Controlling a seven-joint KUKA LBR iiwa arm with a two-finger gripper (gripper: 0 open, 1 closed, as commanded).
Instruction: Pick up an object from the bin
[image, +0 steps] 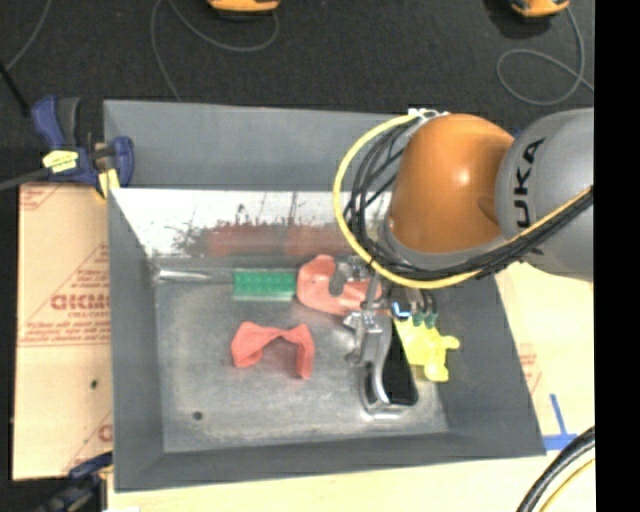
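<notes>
Currently parked low: end effector in the right-hand part of the bin, tip close to the floor, near the front wall. Can't tell whether released or clenched, just a merged dark-and-silver blob at the tip with no readable gap. Can't confirm anything gripped either.

Just beside it on the right: yellow toy-like piece with lobed edges, small green bits at its far end. Touching the end effector's side or a hair off; can't say which. Likeliest candidate by closeness alone, not claiming a reach.

Just behind, toward the back wall: pink-red rounded thing, partly tucked under the wrist hardware. Left of that, touching or just beside: green rectangular block. Directly in front of that: red-pink floppy arch-shaped piece, flat on the bin floor, well apart from the end effector.

Above all that: orange cover and looped cables on the wrist, hiding part of the back right corner.

Progress, as a judgement: down at picking height, grasp unconfirmed, lift not yet done. Nothing visibly off the floor. Left to do: close on one item, verify the hold, raise clear of the walls. Risk: yellow piece off to the side rather than centred, so could get nudged instead of caught.
</notes>
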